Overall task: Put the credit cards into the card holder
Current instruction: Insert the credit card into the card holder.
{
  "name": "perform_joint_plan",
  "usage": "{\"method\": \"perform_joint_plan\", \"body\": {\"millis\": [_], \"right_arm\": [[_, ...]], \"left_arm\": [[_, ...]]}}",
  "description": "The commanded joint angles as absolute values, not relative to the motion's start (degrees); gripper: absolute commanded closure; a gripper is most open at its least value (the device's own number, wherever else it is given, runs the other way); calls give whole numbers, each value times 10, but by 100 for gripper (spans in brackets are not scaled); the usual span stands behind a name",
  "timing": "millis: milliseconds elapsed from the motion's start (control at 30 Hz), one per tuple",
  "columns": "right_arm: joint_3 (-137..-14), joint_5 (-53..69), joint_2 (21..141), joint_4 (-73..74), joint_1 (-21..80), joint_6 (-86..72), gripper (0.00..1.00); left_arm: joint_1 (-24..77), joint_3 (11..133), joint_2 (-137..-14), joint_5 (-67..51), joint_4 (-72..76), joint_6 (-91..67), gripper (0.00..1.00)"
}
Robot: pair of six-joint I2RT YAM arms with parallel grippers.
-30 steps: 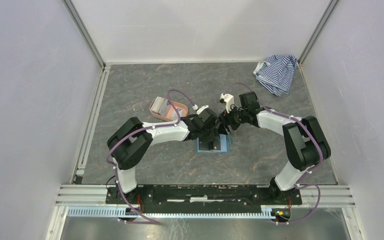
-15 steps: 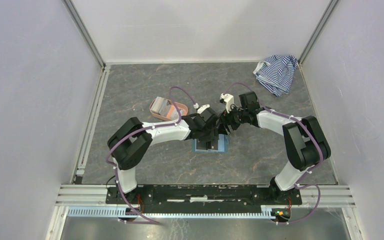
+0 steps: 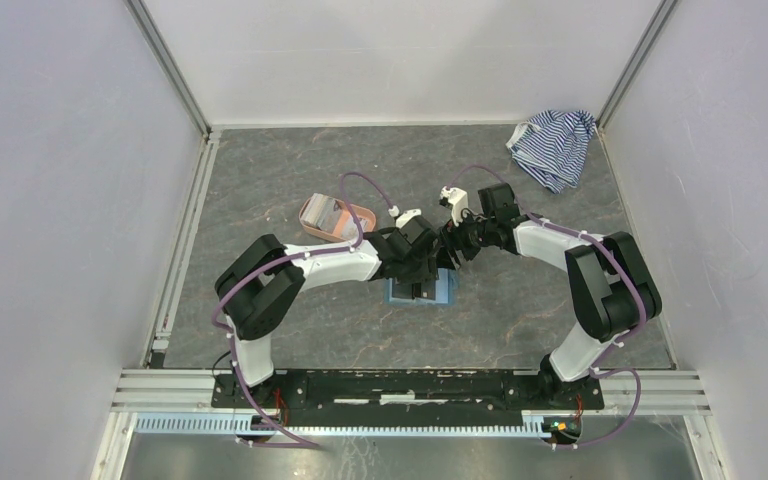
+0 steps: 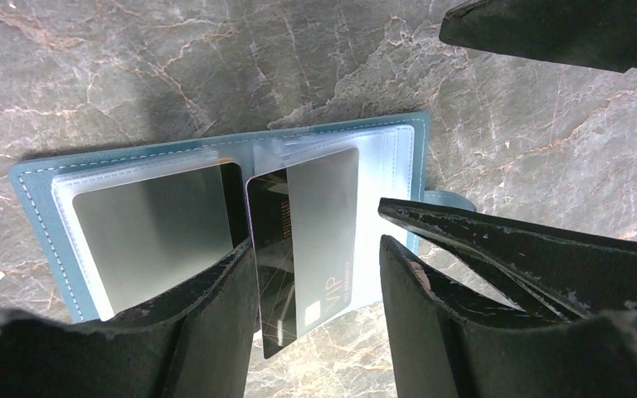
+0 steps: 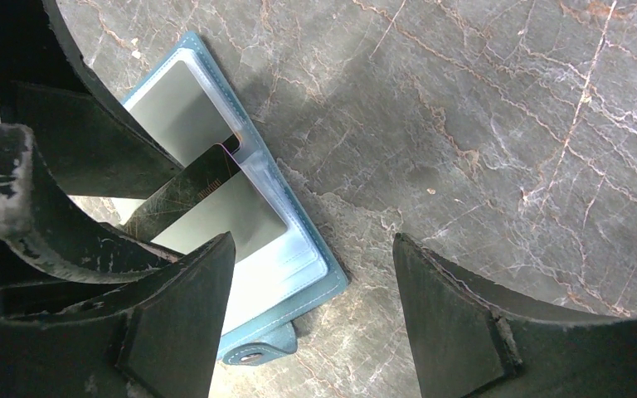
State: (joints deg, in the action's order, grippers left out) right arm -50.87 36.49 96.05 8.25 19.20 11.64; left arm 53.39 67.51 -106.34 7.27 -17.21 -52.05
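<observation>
two grippers worked over one card holder (image 4: 35, 195), which lay open and flat on the table (image 3: 290, 170). the left gripper (image 4: 315, 245) hung right above the holder, jaws parted around a dark card (image 4: 303, 249) without clamping it; a gap showed beside one finger (image 4: 419, 332). the right gripper (image 5: 313, 240) stood just beside the holder's snap tab (image 5: 253, 356), jaws wide and holding nothing. two credit cards showed in the holder. a silver card (image 4: 153, 232) was fully tucked into one half. the dark card was partly tucked into the other, one long side sticking out. beyond the holder to the left sat one salmon tray (image 3: 363, 213) with more cards (image 3: 328, 215), their count unclear. far beyond the holder to the right lay one striped cloth (image 3: 554, 147). the holder sat a shade further left than a second before; tray, cloth and right gripper matched. the holder's long axis ran left to right, and the dark card's crossed it.
</observation>
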Motion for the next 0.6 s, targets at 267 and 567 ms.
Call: {"method": "perform_joint_plan", "body": {"millis": [267,567], "right_arm": [[-511,377,956,67,189,117,23],[-511,377,958,68,189,117,23]], "left_arm": [[548,674,-1049,90,-131,-467,38],[574,710,-1079,156,-191,-476,38]]}}
